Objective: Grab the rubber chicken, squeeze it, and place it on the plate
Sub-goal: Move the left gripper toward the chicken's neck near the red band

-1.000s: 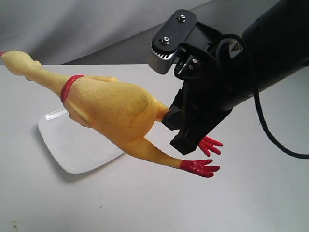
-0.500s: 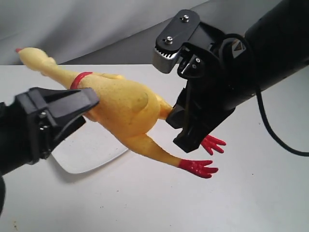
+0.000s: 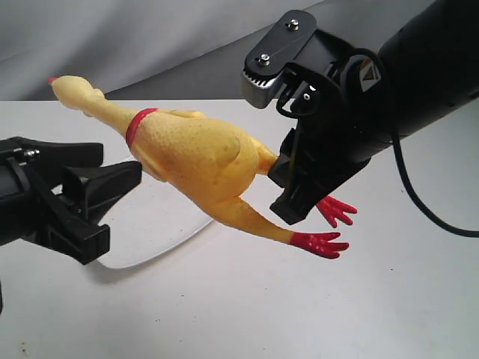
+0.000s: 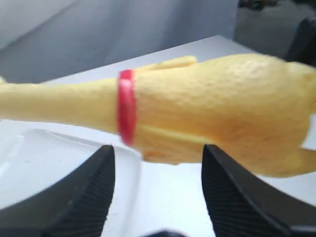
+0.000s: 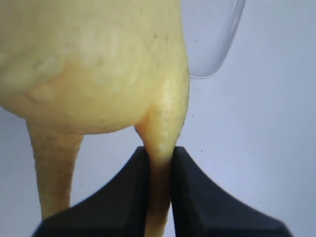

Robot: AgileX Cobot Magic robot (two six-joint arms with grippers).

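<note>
A yellow rubber chicken [image 3: 198, 161] with bumpy skin and a red neck band hangs in the air above a glossy square plate [image 3: 150, 224]. The plate lies flat on a white table [image 3: 262, 314]. The chicken slopes, its head highest, out past the plate's far side. Its red feet are lowest, out past the plate's edge on the side nearer the right arm.

The right gripper [image 5: 159, 160] has its black fingers pressed together on one thin leg, close under the body. The other leg hangs free. The left gripper [image 4: 158, 158] hovers over the opposite side of the plate, fingers wide apart beneath the chicken's neck band and chest, not touching it. A small triangular sticker [image 3: 367, 75] on the right arm is too small to read.
</note>
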